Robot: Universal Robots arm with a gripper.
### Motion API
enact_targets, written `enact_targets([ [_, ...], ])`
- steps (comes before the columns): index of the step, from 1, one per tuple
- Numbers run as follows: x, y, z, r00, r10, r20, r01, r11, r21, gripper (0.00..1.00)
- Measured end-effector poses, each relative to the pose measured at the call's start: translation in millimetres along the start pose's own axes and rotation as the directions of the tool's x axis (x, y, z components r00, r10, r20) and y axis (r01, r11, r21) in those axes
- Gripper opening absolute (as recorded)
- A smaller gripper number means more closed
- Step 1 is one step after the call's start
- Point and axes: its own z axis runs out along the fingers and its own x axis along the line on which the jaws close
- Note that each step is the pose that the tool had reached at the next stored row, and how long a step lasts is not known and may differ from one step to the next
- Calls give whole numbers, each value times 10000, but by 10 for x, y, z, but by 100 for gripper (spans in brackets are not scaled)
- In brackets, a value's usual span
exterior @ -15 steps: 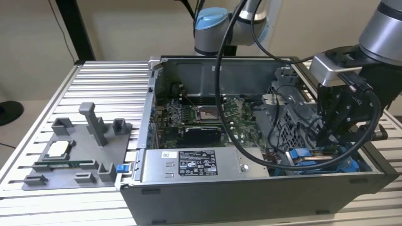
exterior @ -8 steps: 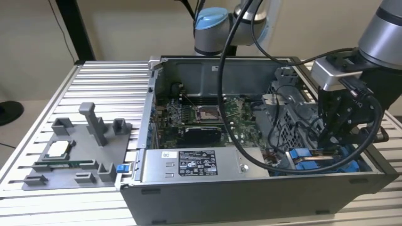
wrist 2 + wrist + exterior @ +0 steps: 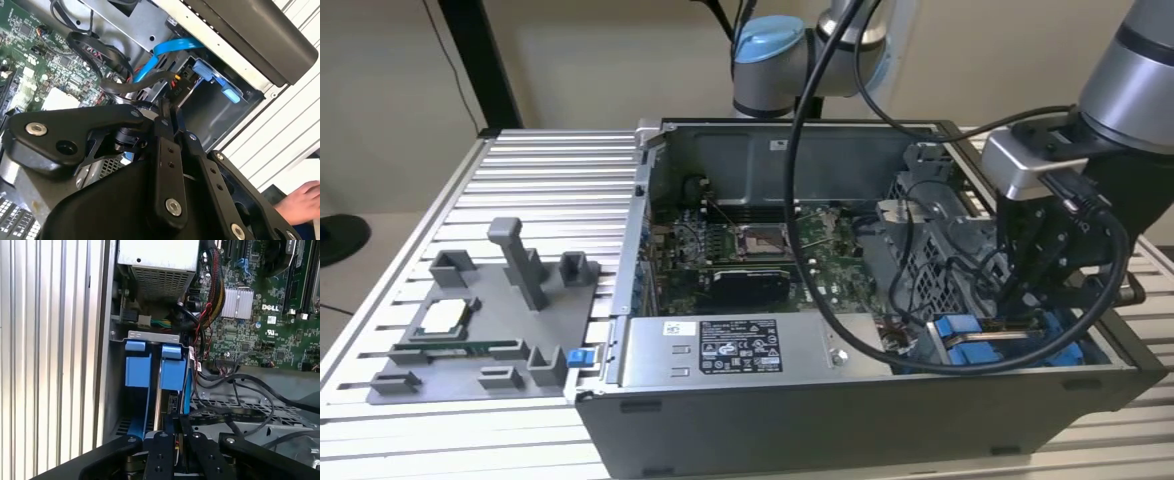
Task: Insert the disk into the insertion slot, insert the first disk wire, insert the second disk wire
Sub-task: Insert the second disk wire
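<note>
Standing before an open case [image 3: 854,390], at 9 o'clock a grey fixture [image 3: 480,330] lies on the table [image 3: 547,170]. At 4 o'clock the gripper [image 3: 1025,305] hangs over the disk [image 3: 987,345], seated in its blue-framed bay; its grip I cannot tell.

Arm [image 3: 1141,70]: silver-grey tubular links, light-blue joint cap [image 3: 769,40], looping black cables [image 3: 821,200]. Gripper [image 3: 167,117]: matte black linkage bars fastened with silver screws.
</note>
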Motion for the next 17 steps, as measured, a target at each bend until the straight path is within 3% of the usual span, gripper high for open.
enact_targets([
  [17,1,1,55,10000,13,33,-13,9999,119,0],
])
